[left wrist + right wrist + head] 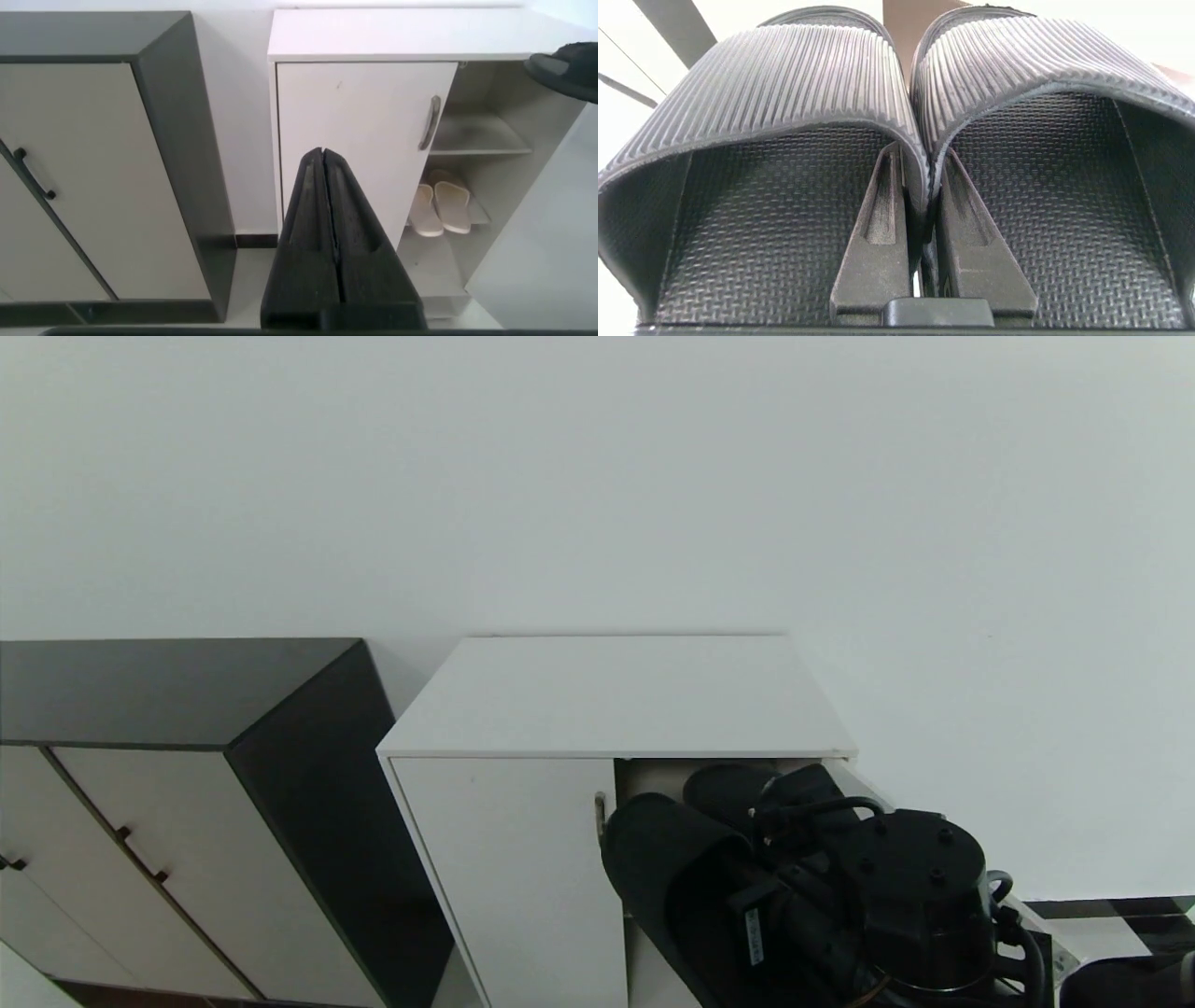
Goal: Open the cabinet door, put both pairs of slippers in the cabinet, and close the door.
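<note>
Hanging in front of the open half of the white cabinet (pixel 616 695), a pair of black slippers (pixel 667 859) is held by the right gripper (pixel 918 187). The two slippers are kept side by side, and their inner walls are pinched together between the two thin fingers (pixel 882 224). The pair is held up high, just under the cabinet's top board, with the toes turned toward the inside. The tip of one black slipper is also seen from the left wrist, beside the cabinet's top corner.

The other half of the cabinet is covered by a closed door (pixel 360 140), and a slim metal handle (pixel 429 122) is fixed near its inner edge. Inside the open half, a pair of white slippers (pixel 441 207) is set side by side on a lower shelf, with the toes toward the back.

The left gripper (pixel 323 157) is held in front of the closed door. Its fingers are pressed flat together and nothing is held between them.

A dark cabinet (pixel 308 784) with pale doors is placed just to the left of the white cabinet. A plain white wall (pixel 597 476) is seen behind the white cabinet.
</note>
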`<state>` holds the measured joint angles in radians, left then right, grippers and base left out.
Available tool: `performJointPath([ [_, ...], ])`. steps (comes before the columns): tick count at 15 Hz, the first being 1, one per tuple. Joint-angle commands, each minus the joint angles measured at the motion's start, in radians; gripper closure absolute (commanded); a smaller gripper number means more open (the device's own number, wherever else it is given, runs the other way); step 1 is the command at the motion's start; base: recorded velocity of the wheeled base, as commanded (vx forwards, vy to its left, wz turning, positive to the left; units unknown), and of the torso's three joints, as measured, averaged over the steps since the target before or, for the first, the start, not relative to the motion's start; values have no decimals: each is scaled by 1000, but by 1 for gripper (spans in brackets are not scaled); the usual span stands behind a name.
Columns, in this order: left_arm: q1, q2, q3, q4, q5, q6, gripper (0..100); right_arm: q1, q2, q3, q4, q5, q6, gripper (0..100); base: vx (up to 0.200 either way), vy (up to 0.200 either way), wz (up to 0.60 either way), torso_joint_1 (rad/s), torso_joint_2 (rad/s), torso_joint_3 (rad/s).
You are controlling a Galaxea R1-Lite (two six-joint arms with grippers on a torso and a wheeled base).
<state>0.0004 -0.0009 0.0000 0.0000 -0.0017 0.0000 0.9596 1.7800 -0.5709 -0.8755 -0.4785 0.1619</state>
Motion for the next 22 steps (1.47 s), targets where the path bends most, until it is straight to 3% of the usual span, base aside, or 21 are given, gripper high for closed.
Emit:
performJointPath([
  [1, 1, 1, 0, 0, 0, 0, 100, 2, 4, 2, 0, 0, -1, 100, 0, 0, 0, -212, 486, 266],
  [22, 1, 1, 0, 0, 0, -5, 100, -5, 58, -3, 0, 3, 7, 100, 0, 0, 0, -190, 510, 318],
])
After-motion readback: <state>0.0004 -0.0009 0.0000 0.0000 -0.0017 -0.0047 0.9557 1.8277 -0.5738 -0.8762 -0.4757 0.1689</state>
